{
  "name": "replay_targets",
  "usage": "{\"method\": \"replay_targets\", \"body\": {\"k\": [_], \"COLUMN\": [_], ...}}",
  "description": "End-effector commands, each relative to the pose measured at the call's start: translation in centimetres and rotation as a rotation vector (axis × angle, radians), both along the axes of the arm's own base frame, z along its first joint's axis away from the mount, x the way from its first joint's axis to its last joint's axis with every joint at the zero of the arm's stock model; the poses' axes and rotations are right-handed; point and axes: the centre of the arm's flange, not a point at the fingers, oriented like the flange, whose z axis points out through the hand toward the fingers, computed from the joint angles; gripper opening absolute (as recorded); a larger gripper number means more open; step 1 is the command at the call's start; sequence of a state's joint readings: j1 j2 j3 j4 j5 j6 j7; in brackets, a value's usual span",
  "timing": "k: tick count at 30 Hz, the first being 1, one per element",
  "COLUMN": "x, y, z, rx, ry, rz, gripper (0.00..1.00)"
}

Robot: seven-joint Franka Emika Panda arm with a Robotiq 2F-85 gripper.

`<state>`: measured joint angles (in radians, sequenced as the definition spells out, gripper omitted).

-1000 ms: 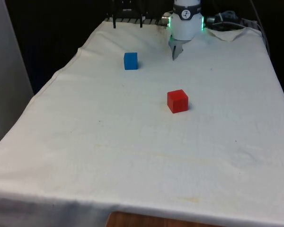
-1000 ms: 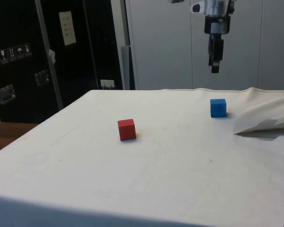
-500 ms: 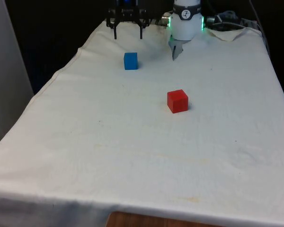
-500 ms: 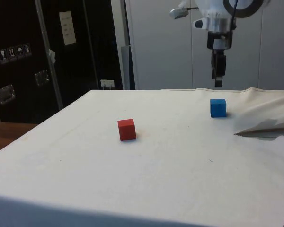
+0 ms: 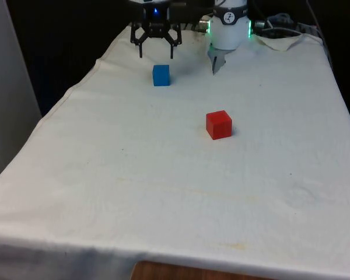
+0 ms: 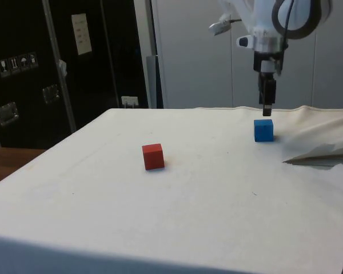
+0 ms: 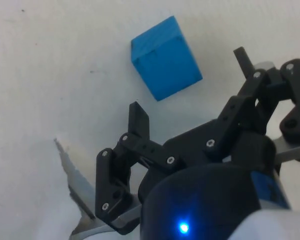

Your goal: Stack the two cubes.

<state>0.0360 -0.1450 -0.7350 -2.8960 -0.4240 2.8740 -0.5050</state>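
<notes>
My gripper (image 5: 156,53) hangs with its fingers spread wide and nothing between them, poised above the blue cube (image 5: 161,75), which sits on the cloth (image 5: 163,192) just below and slightly forward of the fingertips. In the side view the gripper (image 6: 267,108) stands nearly straight over the blue cube (image 6: 263,130), with a short gap of air between them. The wrist view shows the gripper (image 7: 190,85) wide, with the blue cube (image 7: 165,58) beyond the tips rather than squarely between them, and lined up square with the line of the fingers.

I read this as the approach to the first pick: neither cube has been lifted and the stack is not yet begun. The next move, as I judge it, calls for a small correction to centre the fingers over the blue cube, but no turn of the wrist to meet its flat faces, then a descent until the fingers straddle it and a close. A corner-on grasp could let the cube twist or slip.

The red cube (image 5: 219,124) lies well apart from the gripper, out toward the middle of the table, resting flat and alone; in the side view the red cube (image 6: 153,156) sits far from the blue one. It looks the likely base.

Count: two cubes, one blue and one red; one gripper.
</notes>
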Motion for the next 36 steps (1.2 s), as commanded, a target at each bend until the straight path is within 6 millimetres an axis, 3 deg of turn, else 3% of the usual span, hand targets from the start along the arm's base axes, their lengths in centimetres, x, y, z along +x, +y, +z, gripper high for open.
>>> {"method": "replay_targets", "body": {"k": [1,20,22,23,30,31,32,36], "x": [0.0,-0.9,-0.7,-0.9,-0.9,-0.6,-0.8,-0.9], "y": [-0.1,1.3,0.6,1.3,1.0,0.2,1.0,1.1], "z": [0.0,-3.6,-3.8,-3.8,-4.0,-4.3,-4.1,-4.1], "rx": [-0.007,-0.046,-0.058,-0.049,-0.058,-0.076,-0.057,-0.052], "ry": [-0.010,-0.041,-0.025,-0.043,-0.043,-0.029,-0.040,-0.028], "rz": [0.003,0.000,0.000,-0.001,-0.005,-0.004,-0.005,-0.004], "gripper": [1.00,1.00,1.00,1.00,1.00,1.00,1.00,1.00]}}
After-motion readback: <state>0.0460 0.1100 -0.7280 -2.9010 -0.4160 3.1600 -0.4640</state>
